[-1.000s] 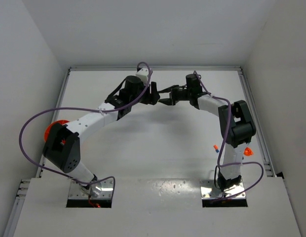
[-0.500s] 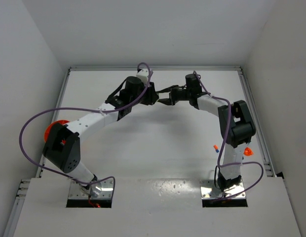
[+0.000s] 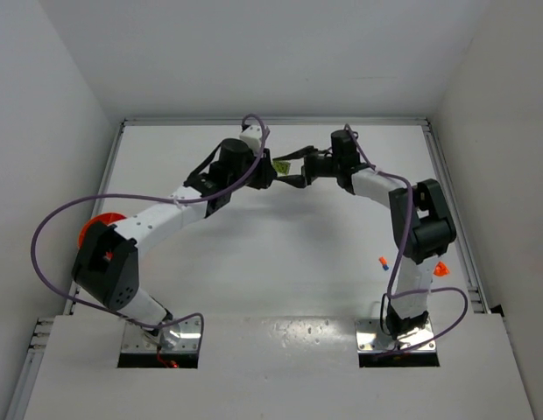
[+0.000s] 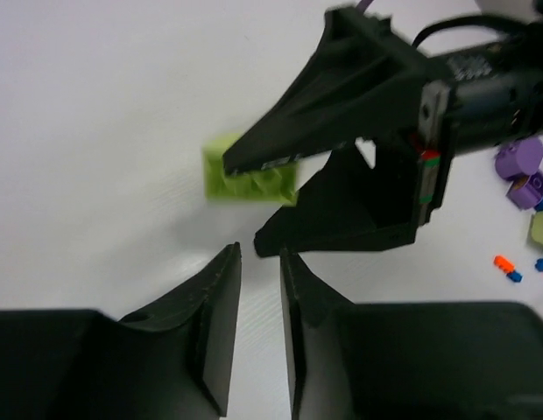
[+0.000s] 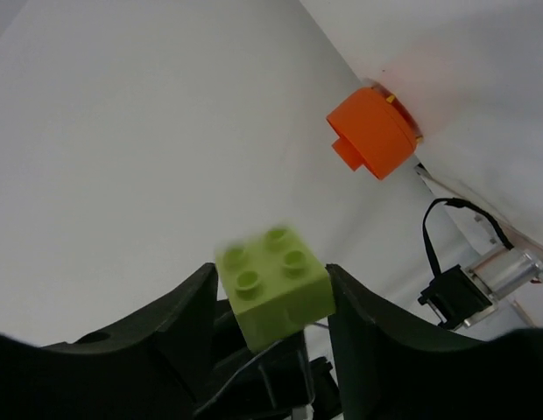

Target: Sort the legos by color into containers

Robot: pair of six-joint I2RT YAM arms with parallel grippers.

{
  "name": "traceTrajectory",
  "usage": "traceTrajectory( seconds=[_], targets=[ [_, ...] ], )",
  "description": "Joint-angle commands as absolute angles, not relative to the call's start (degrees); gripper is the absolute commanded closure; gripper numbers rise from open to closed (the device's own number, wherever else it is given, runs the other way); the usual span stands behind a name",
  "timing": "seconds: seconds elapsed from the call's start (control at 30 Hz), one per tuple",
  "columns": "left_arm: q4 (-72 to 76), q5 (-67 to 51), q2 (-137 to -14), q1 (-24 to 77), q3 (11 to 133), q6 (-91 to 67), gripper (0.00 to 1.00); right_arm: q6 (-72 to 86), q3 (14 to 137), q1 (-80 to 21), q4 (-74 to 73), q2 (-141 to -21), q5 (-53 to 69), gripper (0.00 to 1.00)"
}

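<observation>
Although the lime green brick [image 5: 273,284] is sitting between the fingers of the right pincer [image 5: 271,276], at top centre of the overhead view, I cannot tell whether it is being clamped. The left pincer [image 4: 259,255] is facing it, narrowly parted and carrying nothing. Purple bricks [image 4: 521,166] are lying on the table [image 4: 96,131] at the right of the left wrist view. The orange bowl [image 3: 89,229] is sitting far left, so the sorting is looking barely begun.

- I'm steering a robotics lab rig: bare white walls [image 3: 52,96] enclose the white table [image 3: 280,254].
- Arms [image 3: 158,220] bolted on metal plates [image 3: 188,332] at the table's near edge, purple cables [image 3: 35,248] trailing.
</observation>
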State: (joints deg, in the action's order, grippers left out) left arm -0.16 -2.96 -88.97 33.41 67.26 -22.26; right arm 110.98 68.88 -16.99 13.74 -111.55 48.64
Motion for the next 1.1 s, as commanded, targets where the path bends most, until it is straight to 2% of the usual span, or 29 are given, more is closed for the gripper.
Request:
traceTrajectory(
  seconds=[0.0,0.13,0.3,0.37,0.43,0.53,0.57,0.6,0.63,0.67,0.7,0.83,0.93,1.07],
  targets=[
    [-1.93,-2.64,-84.56,33.75,64.61,-19.43,0.79,111.98,68.12,-16.09,18.10,-106.62,50.19,0.45],
    [-3.08,-2.11,-80.53,33.75,61.09,-16.88,0.79,106.19,65.40,-13.19,19.07,-106.00,49.04,0.44],
    [-6.50,-0.79,-74.54,33.05,56.25,-13.62,0.80,93.78,65.39,-9.67,9.93,-104.16,47.64,0.42],
    [-8.08,-1.40,-73.31,31.47,55.20,-13.10,0.80,85.55,65.39,-8.61,5.64,-103.45,47.64,0.38],
    [-8.61,-2.10,-71.90,31.46,54.67,-12.57,0.77,71.72,68.80,-7.39,-5.54,-102.92,43.63,0.37],
    [-8.61,-2.11,-71.19,31.46,54.67,-12.05,0.63,54.14,75.21,-7.38,-14.46,-102.39,35.38,0.37],
    [-8.61,-2.11,-71.19,31.46,54.67,-12.04,0.55,49.09,77.50,-7.38,-16.59,-102.39,32.46,0.37],
    [-8.61,-2.11,-71.19,31.46,55.19,-12.04,0.53,43.91,82.74,-7.38,-18.53,-103.26,29.56,0.38],
    [-8.61,-2.11,-71.89,30.94,56.24,-12.04,0.50,34.20,85.49,-8.34,-21.42,-103.97,22.66,0.38],
    [-8.61,-2.11,-72.94,30.94,57.03,-11.34,0.41,30.19,87.69,-8.96,-21.45,-105.80,19.72,0.38],
    [-10.27,-2.11,-73.65,30.94,58.09,-11.34,0.38,27.45,91.37,-8.96,-21.45,-106.95,14.12,0.38],
    [-11.95,-2.11,-77.25,28.40,62.74,-11.34,0.34,19.79,106.12,-8.96,-24.34,-116.96,3.01,0.26],
    [-11.95,-2.11,-79.27,27.69,63.46,-11.87,0.34,15.13,109.78,-8.96,-23.13,-123.39,0.00,0.25],
    [-12.66,-5.27,-82.00,25.76,67.22,-11.34,0.33,3.12,108.89,-10.01,-11.09,-127.94,4.83,0.26]
  ],
)
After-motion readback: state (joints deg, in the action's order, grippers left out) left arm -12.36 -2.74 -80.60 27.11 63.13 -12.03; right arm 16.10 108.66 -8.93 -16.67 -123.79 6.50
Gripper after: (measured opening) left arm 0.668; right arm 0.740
